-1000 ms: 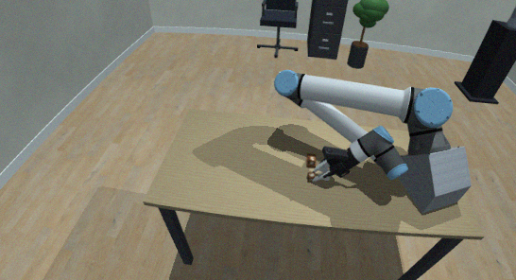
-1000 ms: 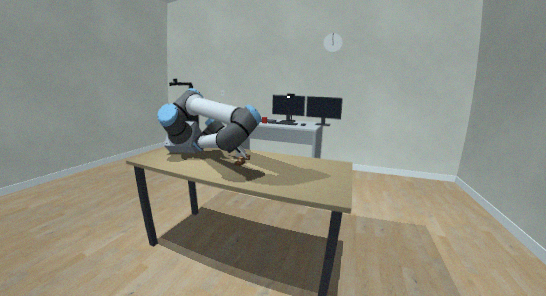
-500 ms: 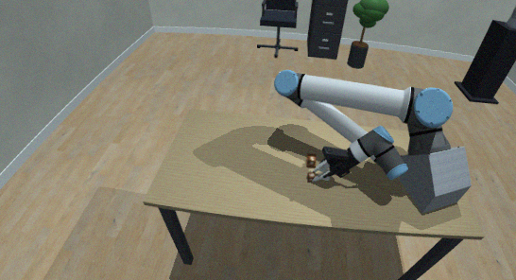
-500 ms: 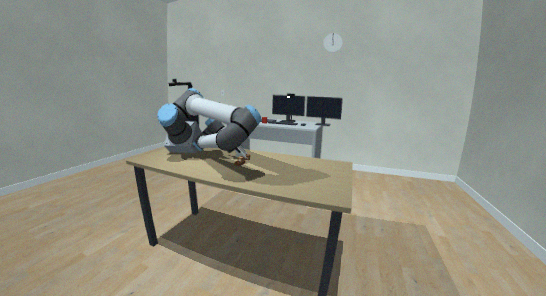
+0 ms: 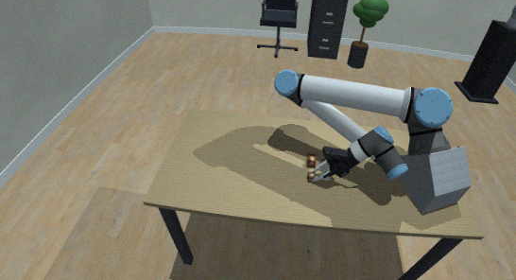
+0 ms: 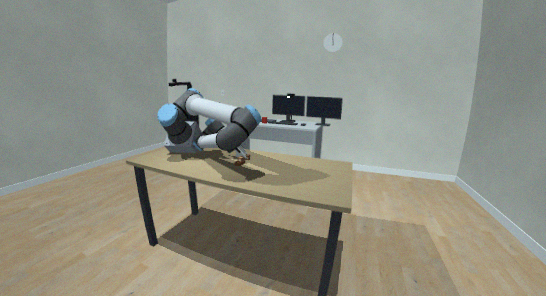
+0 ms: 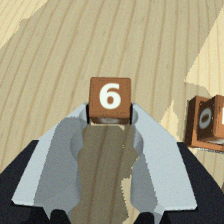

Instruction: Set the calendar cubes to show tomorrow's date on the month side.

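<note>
In the wrist view my gripper (image 7: 110, 104) is shut on a brown wooden cube (image 7: 110, 98) whose near face shows a white 6. The cube is low over the table top. To its right stands the calendar tray with the other cube in it, showing a 0 on the visible face. In the top view the held cube (image 5: 311, 177) sits at my fingertips (image 5: 318, 174), and the tray with the other cube (image 5: 311, 160) is just behind it. In the exterior view the gripper (image 6: 241, 160) is low over the table; the cubes are too small to read there.
The robot's grey base (image 5: 435, 178) stands on the table's right end. The table's front edge (image 5: 312, 222) is some way in front of the cubes. An office chair, a filing cabinet and a potted plant stand on the floor far behind.
</note>
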Robot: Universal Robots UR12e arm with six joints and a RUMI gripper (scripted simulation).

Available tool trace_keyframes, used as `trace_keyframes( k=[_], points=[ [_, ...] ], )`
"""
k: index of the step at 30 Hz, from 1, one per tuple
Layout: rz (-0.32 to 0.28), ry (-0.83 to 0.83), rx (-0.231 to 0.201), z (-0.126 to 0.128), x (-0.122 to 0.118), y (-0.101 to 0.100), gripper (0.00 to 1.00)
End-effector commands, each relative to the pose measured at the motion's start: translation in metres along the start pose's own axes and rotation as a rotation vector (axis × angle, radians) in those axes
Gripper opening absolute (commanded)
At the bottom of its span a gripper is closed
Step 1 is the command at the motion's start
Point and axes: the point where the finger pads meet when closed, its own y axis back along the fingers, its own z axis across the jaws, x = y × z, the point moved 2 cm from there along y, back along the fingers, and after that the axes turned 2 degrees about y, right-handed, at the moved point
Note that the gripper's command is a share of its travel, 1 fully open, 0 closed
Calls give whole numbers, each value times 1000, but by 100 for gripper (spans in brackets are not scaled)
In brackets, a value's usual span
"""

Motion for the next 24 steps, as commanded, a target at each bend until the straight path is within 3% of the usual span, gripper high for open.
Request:
trace_keyframes(
  k=[1, 12, 24],
  points=[
    [2, -1, -3, 0, 0, -2, 11],
    [1, 0, 1, 0, 7, 7, 11],
    [1, 0, 0, 2, 40, 40, 11]
  ],
)
